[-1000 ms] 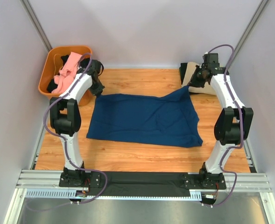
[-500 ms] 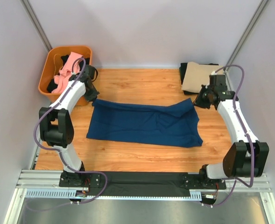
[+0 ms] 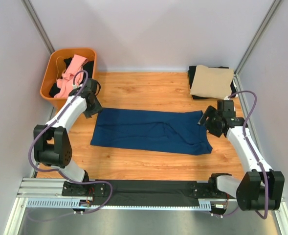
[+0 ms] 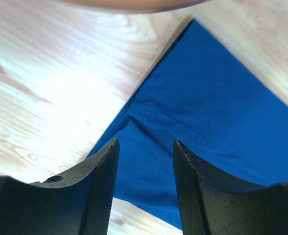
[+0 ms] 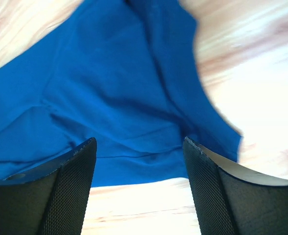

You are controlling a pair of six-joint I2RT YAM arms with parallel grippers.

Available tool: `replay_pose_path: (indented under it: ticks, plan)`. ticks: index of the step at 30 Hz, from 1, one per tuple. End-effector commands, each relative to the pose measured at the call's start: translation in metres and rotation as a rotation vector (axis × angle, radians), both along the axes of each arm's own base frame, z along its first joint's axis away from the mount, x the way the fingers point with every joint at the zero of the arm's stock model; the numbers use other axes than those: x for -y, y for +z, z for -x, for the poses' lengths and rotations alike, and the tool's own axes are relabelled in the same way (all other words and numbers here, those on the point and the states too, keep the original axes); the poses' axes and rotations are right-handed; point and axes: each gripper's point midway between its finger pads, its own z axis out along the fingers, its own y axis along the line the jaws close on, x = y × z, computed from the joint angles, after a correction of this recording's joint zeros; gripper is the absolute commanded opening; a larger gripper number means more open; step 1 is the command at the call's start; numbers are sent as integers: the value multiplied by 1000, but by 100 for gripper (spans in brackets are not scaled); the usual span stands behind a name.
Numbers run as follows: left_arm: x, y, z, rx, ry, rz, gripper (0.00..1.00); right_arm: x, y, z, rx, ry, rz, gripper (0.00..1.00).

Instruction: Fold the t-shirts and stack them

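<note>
Navy shirt [image 3: 151, 131]: is lying flat as a wide band running left to right across the middle of the table, with creases gathering toward its right end.
Folded stack: a tan shirt [image 3: 211, 81] is sitting on a black shirt [image 3: 194, 77] at the far right corner, well apart from the navy one.
Basket [image 3: 52, 67]: is standing at the far left corner, orange plastic, with a pink shirt [image 3: 70, 73] draping over dark cloth inside.
Left gripper [image 4: 146, 196]: is hovering over the navy shirt's far left corner, fingers spread and pinching nothing.
Right gripper [image 5: 139, 191]: is hanging over the shirt's far right corner, fingers spread wide, nothing between them.
Surface: the table [image 3: 144, 90] is showing orange-brown wood grain; in both wrist views, light is glaring off the boards.
Room: pale walls [image 3: 153, 34] are closing in on three sides, with grey posts slanting up at the far corners; an aluminium rail [image 3: 41, 188] is running along the near edge, carrying both arm bases.
</note>
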Motion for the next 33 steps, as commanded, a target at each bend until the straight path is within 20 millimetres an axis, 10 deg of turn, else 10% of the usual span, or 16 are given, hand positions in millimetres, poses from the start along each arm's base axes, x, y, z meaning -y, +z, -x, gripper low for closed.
replay_pose_path:
  ticks: [1,5,14,22,32,33]
  plan:
    - [7,34,-20,133,-70,-60,54,-24,27,-23,113,41,-63,72]
    - [42,31,-40,119,-239,-118,50,-63,5,-27,47,125,-78,72]
    - [99,-61,-36,-116,-383,-95,42,-106,-89,-39,-243,212,-110,70]
    - [89,-93,21,-262,-348,-87,35,-130,-108,-78,-312,287,-88,64]
    - [103,-97,127,-341,-329,126,30,-187,-98,-197,-280,396,-81,59]
    - [109,-99,139,-356,-348,143,31,-190,-120,-201,-315,399,-79,59]
